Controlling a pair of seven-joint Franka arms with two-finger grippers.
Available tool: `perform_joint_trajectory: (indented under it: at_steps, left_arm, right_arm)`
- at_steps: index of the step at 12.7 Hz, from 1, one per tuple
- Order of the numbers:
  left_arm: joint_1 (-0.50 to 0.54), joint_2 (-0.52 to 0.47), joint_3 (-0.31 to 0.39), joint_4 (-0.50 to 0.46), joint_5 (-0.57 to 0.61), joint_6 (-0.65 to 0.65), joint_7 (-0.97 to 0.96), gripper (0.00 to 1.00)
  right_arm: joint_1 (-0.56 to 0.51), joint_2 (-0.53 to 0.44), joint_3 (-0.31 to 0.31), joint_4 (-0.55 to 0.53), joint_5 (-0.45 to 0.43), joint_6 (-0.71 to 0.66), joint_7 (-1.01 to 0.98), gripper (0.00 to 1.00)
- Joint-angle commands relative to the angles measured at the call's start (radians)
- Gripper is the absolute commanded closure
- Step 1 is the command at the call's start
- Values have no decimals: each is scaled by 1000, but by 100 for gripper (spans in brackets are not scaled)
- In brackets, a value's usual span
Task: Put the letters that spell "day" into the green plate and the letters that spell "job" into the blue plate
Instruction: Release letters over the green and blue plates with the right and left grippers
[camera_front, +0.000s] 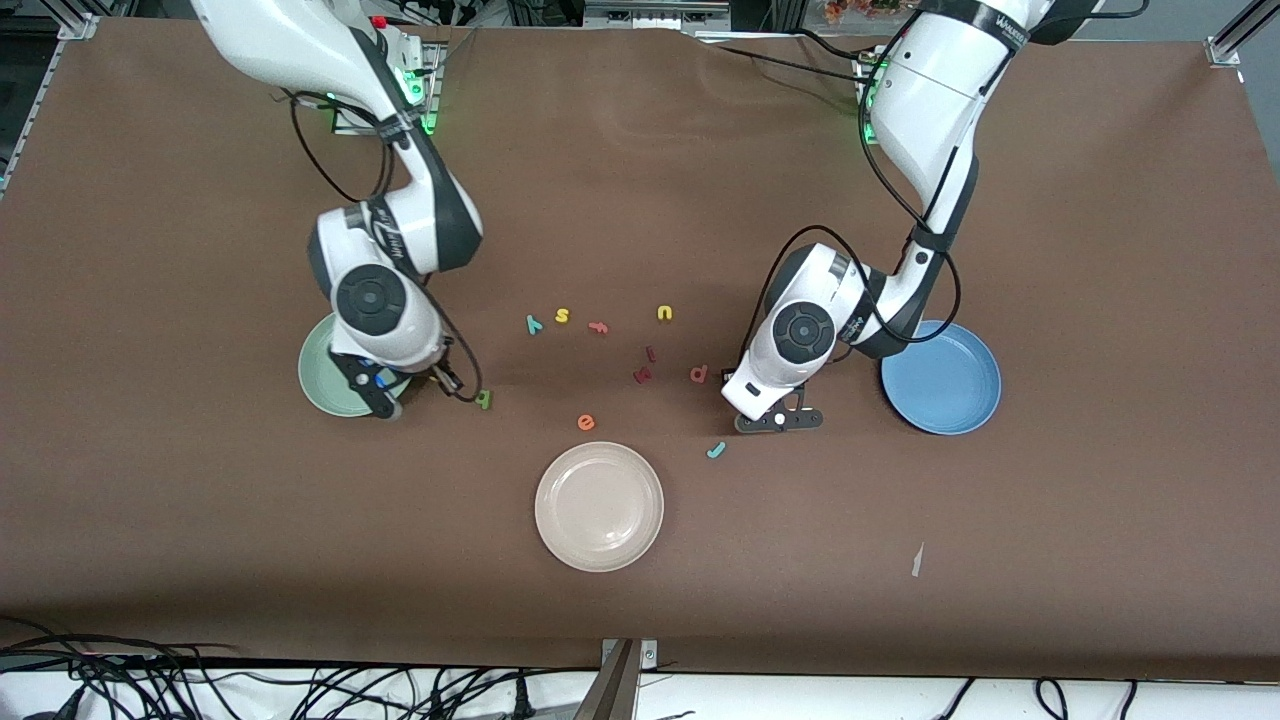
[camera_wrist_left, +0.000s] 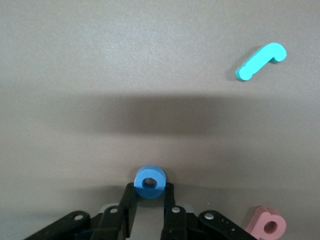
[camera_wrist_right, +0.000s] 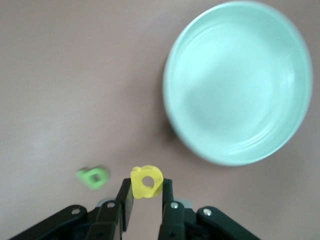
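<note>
My left gripper (camera_wrist_left: 150, 191) is shut on the blue ring o (camera_wrist_left: 150, 181), low over the table between the pinkish-red b (camera_front: 699, 374) and the blue plate (camera_front: 942, 380). The teal j (camera_wrist_left: 260, 61) and the b (camera_wrist_left: 265, 226) lie close by on the table. My right gripper (camera_wrist_right: 146, 189) is shut on the yellow a (camera_wrist_right: 146, 181), beside the pale green plate (camera_wrist_right: 172, 115), which holds nothing. The dark green d (camera_wrist_right: 93, 176) lies near it on the table. The teal y (camera_front: 533, 323) lies mid-table. In the front view the green plate (camera_front: 312, 388) is half hidden under the right arm.
A cream-white plate (camera_front: 598, 505) sits nearest the front camera. A yellow s (camera_front: 563, 316), a pink f (camera_front: 598, 327), a yellow u (camera_front: 665, 313), two dark red letters (camera_front: 644, 372) and an orange e (camera_front: 586, 422) are scattered mid-table.
</note>
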Motion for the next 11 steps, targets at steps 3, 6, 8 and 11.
perform_joint_trajectory:
  at_steps: [3, 6, 8, 11]
  left_arm:
    - [53, -51, 13, 22, 25, -123, 94, 84]
    - [136, -115, 15, 22, 25, -255, 275, 84]
    - [195, -140, 18, 20, 72, -317, 384, 84]
    - [269, -139, 18, 7, 207, -360, 511, 84]
  right_arm:
    - [5, -188, -141, -401, 5, 266, -287, 84]
    - [6, -187, -156, -392, 9, 218, -332, 0]
    - [5, -226, -168, -319, 14, 104, -343, 0]
    - [12, -243, -140, -57, 22, -191, -344, 0]
